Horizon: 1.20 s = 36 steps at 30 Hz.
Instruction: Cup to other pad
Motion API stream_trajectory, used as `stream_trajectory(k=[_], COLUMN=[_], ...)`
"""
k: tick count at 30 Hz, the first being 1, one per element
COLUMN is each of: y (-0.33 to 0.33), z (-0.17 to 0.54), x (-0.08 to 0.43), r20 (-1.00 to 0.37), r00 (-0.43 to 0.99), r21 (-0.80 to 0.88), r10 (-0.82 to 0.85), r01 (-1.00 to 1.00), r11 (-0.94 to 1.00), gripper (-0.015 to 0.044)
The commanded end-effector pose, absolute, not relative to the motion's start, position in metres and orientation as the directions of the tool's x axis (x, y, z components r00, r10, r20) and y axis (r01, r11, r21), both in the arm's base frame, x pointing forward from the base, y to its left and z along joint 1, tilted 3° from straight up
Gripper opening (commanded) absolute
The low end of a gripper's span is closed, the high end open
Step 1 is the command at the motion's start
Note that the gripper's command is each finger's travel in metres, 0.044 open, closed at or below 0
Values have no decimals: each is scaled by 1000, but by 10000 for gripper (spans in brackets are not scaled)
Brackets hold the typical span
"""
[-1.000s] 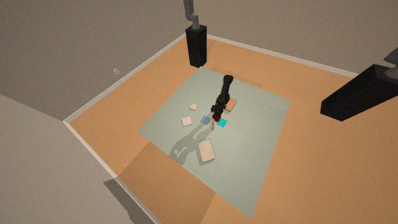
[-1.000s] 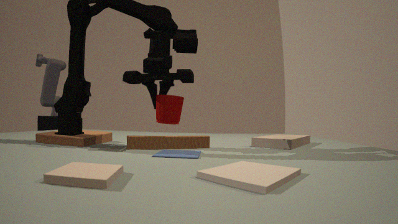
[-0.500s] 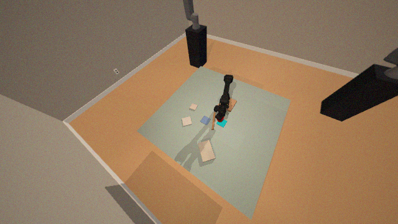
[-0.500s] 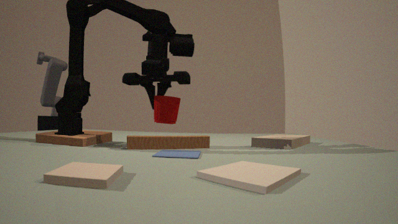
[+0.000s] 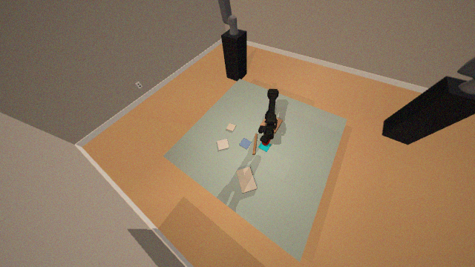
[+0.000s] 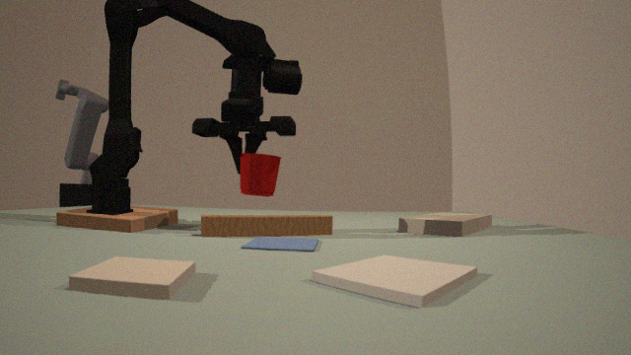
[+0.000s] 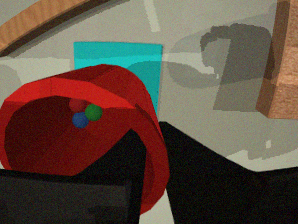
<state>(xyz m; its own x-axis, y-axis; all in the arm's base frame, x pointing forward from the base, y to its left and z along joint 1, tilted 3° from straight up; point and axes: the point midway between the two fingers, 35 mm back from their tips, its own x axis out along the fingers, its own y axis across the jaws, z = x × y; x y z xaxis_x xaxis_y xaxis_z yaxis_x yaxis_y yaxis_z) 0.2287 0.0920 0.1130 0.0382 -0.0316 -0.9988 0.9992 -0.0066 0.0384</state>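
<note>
The red cup is in the air, tilted slightly. My gripper is shut on the cup's wall, one finger inside the cup and one outside. A blue marble, a green marble and a red marble lie inside the cup. The cyan pad is below the cup, partly hidden by it in the wrist view. The blue pad lies on the other side of the wooden bar and bears nothing.
A low wooden bar stands between the pads. Two pale blocks lie beyond the blue pad. A larger block lies farther off. Wood lies around the arm's base.
</note>
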Motion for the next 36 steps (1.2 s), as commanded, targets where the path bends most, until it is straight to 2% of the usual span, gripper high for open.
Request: stream_trajectory(k=[1, 36], y=[92, 94], z=[111, 67], x=[227, 228], r20=[-999, -999], r00=[36, 36], r21=[36, 36], r10=[-35, -35], r01=[999, 999], r11=[-13, -13], gripper=[0, 0])
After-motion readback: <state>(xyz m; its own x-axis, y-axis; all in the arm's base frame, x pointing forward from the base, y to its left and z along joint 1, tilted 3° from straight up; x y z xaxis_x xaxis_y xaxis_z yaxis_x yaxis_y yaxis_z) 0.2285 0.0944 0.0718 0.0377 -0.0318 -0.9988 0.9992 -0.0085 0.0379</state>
